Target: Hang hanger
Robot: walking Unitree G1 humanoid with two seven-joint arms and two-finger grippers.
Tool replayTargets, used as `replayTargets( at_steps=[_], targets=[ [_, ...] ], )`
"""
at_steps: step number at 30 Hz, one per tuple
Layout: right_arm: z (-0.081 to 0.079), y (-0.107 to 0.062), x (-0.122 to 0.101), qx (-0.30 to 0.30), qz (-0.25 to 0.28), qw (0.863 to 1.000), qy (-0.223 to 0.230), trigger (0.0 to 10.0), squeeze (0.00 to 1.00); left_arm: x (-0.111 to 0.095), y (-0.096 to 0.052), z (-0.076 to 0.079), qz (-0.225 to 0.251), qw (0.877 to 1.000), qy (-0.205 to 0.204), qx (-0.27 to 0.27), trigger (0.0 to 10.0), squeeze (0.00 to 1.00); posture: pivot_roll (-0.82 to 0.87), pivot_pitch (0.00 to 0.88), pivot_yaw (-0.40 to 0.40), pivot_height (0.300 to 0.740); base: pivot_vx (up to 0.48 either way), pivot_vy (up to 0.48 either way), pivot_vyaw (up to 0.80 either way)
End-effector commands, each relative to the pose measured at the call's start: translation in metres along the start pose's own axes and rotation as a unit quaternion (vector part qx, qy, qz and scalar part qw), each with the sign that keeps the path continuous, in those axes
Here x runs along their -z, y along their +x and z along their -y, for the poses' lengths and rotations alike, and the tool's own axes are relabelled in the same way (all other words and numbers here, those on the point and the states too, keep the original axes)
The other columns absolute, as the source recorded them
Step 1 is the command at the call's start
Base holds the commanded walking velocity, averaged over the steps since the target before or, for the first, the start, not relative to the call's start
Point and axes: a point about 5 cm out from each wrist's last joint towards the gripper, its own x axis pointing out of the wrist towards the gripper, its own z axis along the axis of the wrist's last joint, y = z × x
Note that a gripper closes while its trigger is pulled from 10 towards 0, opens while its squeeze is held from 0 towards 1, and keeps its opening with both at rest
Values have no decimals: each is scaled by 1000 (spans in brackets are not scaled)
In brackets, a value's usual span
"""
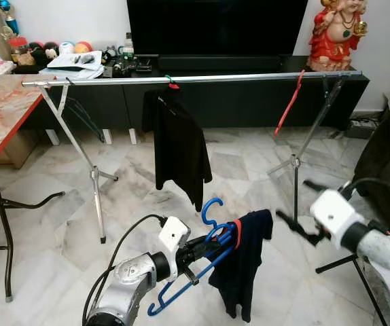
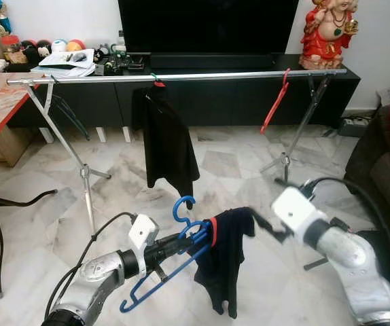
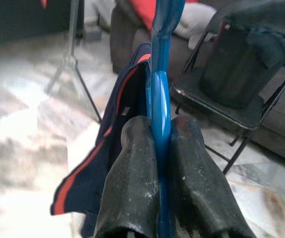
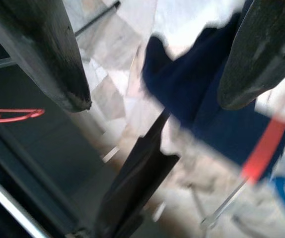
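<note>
The left gripper (image 1: 205,246) is clamped on a blue hanger (image 1: 208,234) carrying a navy shirt (image 1: 246,268), low in front of the rail (image 1: 249,78). The right gripper (image 1: 297,227) hovers just beside the shirt, fingers spread and empty.

Silver arms, white wrist blocks, black cables, long black gripper fingers (image 3: 137,183)
</note>
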Motion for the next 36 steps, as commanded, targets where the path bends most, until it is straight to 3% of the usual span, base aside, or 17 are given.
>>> replayTargets(
  at_steps=[1,5,9,12,19,20,30,36],
  targets=[
    [6,-8,-1,-41,6,999,-13,10000,0,-8,2,3,26,999,32,17,10000,0,-53,36,-29,740,0,0,0],
    [15,-20,3,-126,-17,990,-68,10000,0,-9,2,9,39,997,53,44,10000,0,-64,25,-32,740,0,0,0],
    [20,-20,-6,-176,3,981,-82,10000,0,-8,1,11,29,994,87,67,10000,0,-64,25,-32,740,0,0,0],
    [14,-18,-11,-249,17,964,-95,10000,0,-4,-1,12,7,990,113,88,10000,0,-61,17,-36,740,0,0,0],
    [4,-12,-15,-306,39,945,-107,10000,0,-3,-2,12,-1,987,120,106,10000,0,-57,13,-38,740,0,0,0],
    [-2,-12,-13,-338,35,934,-107,10000,0,-5,-1,12,0,986,124,110,10000,0,-55,12,-38,740,0,0,0],
    [-20,8,3,-345,7,923,-169,10000,0,-14,1,15,5,977,158,143,10000,0,-43,21,-42,740,0,0,0],
    [-25,23,-1,-302,34,937,-172,10000,0,-21,2,17,6,970,179,167,10000,0,-43,21,-42,740,0,0,0]
  ],
)
